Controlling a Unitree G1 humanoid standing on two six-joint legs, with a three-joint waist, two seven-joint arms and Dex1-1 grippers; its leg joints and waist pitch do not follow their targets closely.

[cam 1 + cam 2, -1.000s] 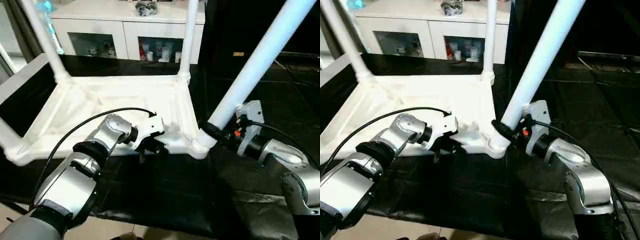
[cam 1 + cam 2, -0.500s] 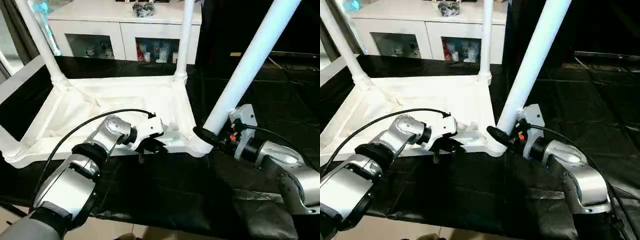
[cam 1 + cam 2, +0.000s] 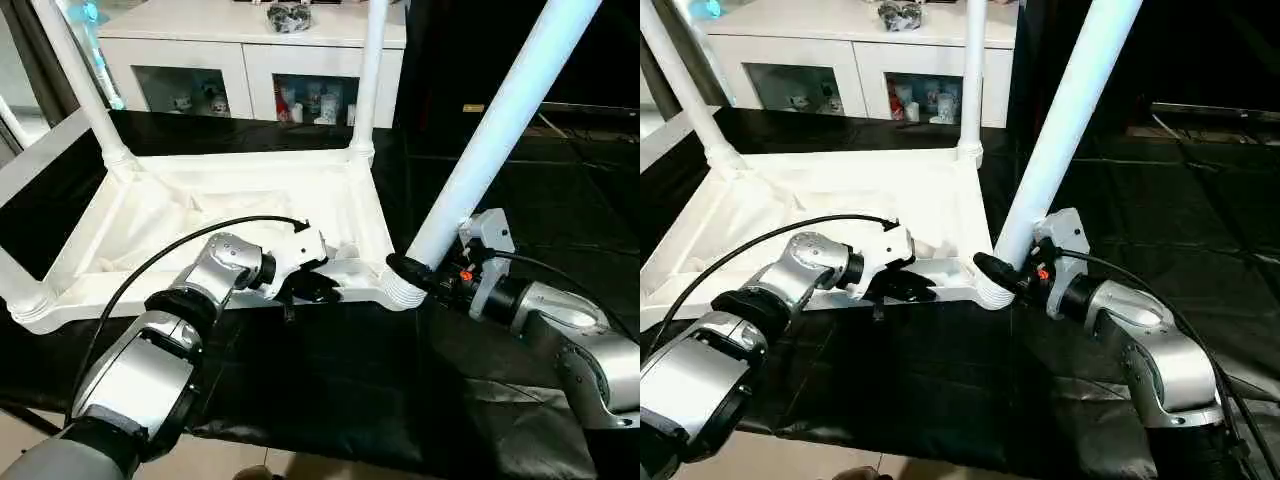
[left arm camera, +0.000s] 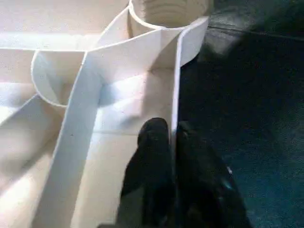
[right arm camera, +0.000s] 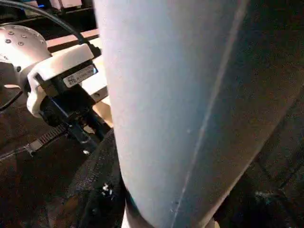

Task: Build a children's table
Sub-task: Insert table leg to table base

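My left pincer (image 3: 305, 290) pinches the tabletop (image 3: 240, 205) rim near the corner socket (image 3: 400, 290); my right pincer (image 3: 420, 275) grips the leg (image 3: 500, 130) standing there.

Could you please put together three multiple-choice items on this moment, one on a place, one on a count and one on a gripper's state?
1. Where does the left gripper grip the tabletop?
A. on its near edge wall, close to the near right corner socket
B. on the far edge, by the cabinet
C. in the middle of the ribbed underside

2. How many legs stand in the tabletop's sockets?
A. two
B. three
C. four

3. What is the right gripper doing?
A. hanging open above the cloth
B. clasping the base of the near right leg
C. pinching the cabinet door

Answers:
1 A: the left wrist view has its fingers closed on either side of the thin wall.
2 C: a leg rises at each corner.
3 B: its black fingers wrap the leg just above the socket.
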